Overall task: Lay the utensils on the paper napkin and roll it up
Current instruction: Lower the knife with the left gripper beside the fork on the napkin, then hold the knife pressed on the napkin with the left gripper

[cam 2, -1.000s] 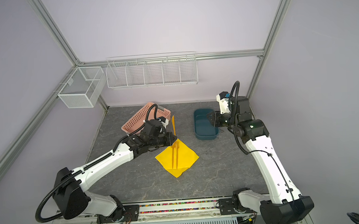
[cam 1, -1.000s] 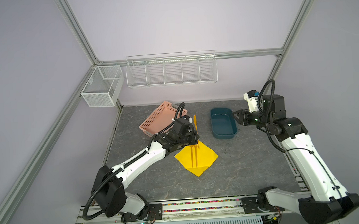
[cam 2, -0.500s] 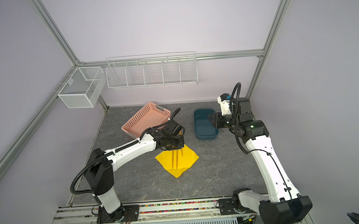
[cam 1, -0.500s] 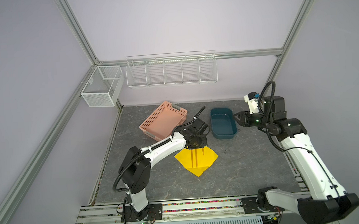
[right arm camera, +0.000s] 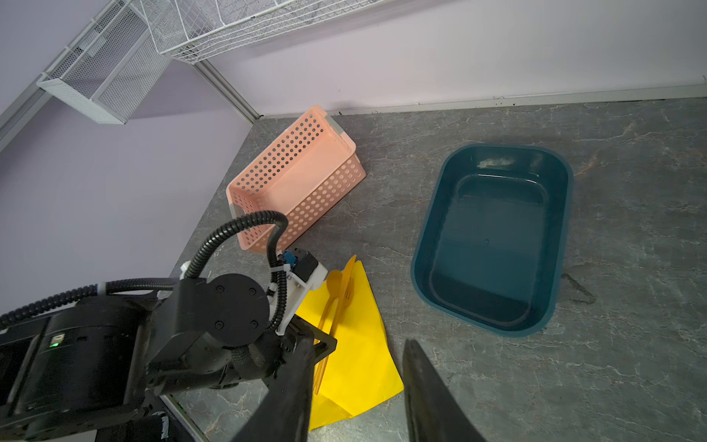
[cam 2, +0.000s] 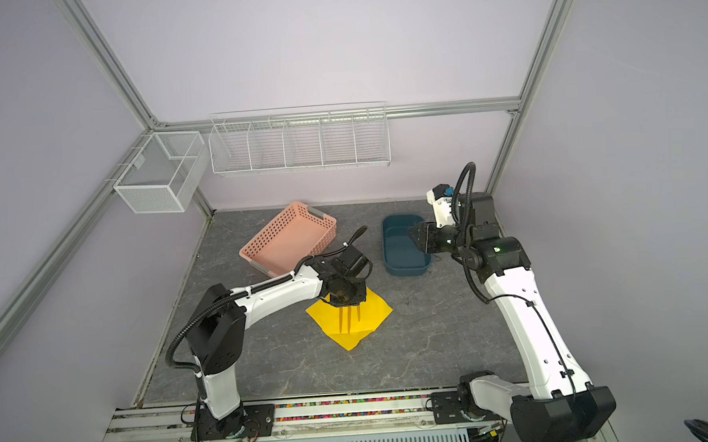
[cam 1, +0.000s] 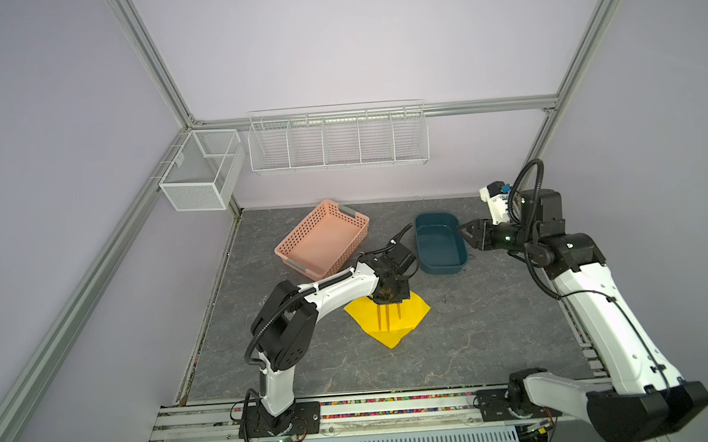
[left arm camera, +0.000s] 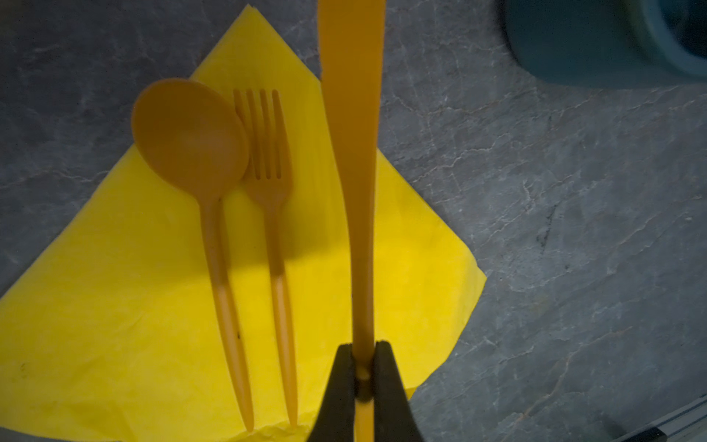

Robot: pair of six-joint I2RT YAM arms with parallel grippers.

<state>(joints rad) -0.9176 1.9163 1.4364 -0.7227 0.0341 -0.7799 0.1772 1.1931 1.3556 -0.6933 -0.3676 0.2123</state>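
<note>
**Both top views.** The paper napkin (cam 1: pixel 413 316) lies flat on the tabletop (cam 1: pixel 496 339), turned diamond-wise. The left end effector (cam 1: pixel 390 302) hangs over the napkin's far half, pointing down. Three orange handles stick out from under it toward the napkin's near corner. The right end effector (cam 1: pixel 465 233) sits well apart, beyond the napkin's far corner. My guess is it is parked there so the left arm has the napkin to itself.

**Left wrist view.** The spoon (left arm camera: pixel 191 134) and fork (left arm camera: pixel 264 153) rest on the napkin side by side, bowl touching tines, handles parallel. The left end effector is clenched on the knife (left arm camera: pixel 354 153) near its handle end. The knife runs parallel to the fork, just beside it, and looks lifted off the napkin, with its blade reaching past the napkin's edge. It seems to be held by the tail so it can be lined up with the others before set-down. This is the third piece, and rolling has not yet begun.

**Right wrist view.** The right end effector's fingers are spread with nothing between them. A teal tub (right arm camera: pixel 422 260) and a pink basket (right arm camera: pixel 306 214) stand beyond the napkin.
</note>
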